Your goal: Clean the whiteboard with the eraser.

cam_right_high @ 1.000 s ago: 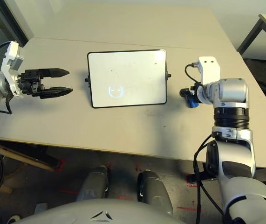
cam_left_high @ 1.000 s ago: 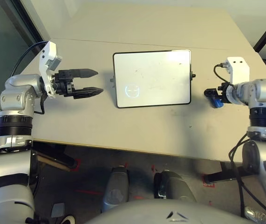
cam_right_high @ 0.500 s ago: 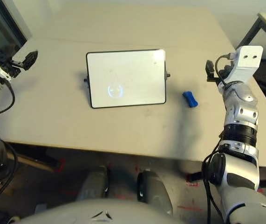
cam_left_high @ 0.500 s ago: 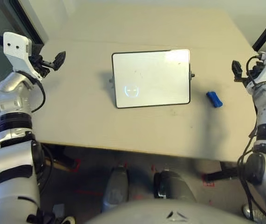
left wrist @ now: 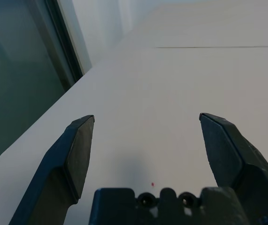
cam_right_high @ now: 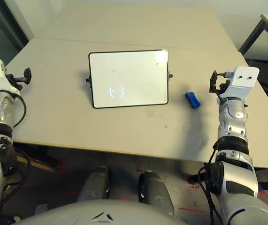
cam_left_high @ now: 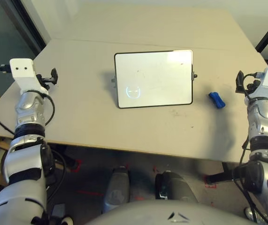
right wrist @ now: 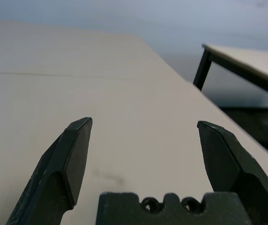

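The whiteboard (cam_left_high: pixel 157 70) stands propped up in the middle of the table, white with a thin black frame, faint marks and a small round glare spot. The eraser (cam_left_high: pixel 216 100), a small blue block, lies on the table just right of the board, touched by nothing. My right gripper (cam_left_high: pixel 240 80) stands near the table's right edge, to the right of the eraser and apart from it; its jaws (right wrist: pixel 145 123) are open and empty. My left gripper (cam_left_high: pixel 54 77) is at the table's left edge, far from the board, also open and empty (left wrist: pixel 146 118).
The beige table (cam_left_high: pixel 91 117) carries a seam line behind the board. A second table with black legs (right wrist: pixel 246 61) stands off to the right. Dark glass (left wrist: pixel 11 93) runs along the left side. The table's front edge lies close to me.
Both arms have drawn back to the table's sides. The right gripper has left the eraser, which stays on the table. The left gripper has moved away from the board's left side.
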Motion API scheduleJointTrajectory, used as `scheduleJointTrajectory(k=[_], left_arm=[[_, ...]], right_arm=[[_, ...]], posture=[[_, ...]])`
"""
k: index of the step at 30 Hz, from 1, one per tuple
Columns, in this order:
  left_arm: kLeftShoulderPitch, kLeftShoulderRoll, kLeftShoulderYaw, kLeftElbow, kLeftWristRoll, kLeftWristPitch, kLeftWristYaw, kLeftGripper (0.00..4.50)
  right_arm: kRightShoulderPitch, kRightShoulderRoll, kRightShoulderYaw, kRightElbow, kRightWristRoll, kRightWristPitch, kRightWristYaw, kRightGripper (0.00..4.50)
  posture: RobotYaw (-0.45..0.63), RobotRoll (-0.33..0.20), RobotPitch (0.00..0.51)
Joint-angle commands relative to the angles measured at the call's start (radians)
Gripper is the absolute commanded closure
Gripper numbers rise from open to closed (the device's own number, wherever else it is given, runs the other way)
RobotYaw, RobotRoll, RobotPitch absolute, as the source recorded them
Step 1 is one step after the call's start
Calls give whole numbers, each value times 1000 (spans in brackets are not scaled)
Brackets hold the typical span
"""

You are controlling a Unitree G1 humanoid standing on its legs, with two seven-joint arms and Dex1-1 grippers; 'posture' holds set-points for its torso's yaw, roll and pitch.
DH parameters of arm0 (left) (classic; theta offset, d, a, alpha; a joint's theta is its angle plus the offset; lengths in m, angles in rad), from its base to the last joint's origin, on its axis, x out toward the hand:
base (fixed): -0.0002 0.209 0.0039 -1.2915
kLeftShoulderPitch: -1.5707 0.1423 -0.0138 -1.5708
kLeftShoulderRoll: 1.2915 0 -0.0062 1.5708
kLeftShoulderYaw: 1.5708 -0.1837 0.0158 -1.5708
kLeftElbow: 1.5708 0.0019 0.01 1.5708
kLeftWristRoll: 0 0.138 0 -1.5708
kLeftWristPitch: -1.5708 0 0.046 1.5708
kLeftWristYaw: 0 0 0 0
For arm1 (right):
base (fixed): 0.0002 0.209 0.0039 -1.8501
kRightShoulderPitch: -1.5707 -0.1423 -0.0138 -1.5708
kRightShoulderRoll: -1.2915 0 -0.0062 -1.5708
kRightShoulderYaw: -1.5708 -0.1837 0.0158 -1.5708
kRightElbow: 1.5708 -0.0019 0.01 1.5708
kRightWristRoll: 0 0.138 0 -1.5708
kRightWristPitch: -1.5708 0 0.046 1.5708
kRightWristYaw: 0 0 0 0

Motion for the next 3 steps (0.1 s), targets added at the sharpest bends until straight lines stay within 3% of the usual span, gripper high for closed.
scheduleJointTrajectory(k=[1, 3], left_arm=[[-42, -1, 5, 37, 0, -8, 8, 0], [-52, 1, 8, 47, 0, -12, 12, 0]], right_arm=[[24, 0, -12, 17, 12, -13, -48, 51], [32, 5, -19, 18, 26, -11, -60, 51]], posture=[[279, 0, 71], [272, 0, 68]])
